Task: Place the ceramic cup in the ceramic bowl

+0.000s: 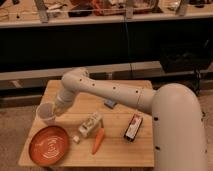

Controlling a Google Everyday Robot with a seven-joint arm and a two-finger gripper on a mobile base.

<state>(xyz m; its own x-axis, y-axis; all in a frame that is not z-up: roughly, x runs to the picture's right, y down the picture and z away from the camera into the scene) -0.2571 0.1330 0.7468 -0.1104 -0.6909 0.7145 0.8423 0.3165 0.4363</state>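
The ceramic cup (46, 114) is small, white and tapered, held at the left side of the wooden table (120, 145), just above and behind the ceramic bowl. The ceramic bowl (48, 145) is a wide, shallow orange-red dish with pale swirl marks, at the table's front left corner. My gripper (56, 108) sits at the cup's right rim, at the end of my white arm (105, 90) reaching in from the right. The cup looks tilted and lifted off the table.
A white carton-like box (89, 124) lies at the table's middle, an orange carrot (98, 141) in front of it. A dark red-and-black packet (133, 127) lies to the right, a small blue item (110, 103) behind. A small white cube (76, 139) sits by the bowl.
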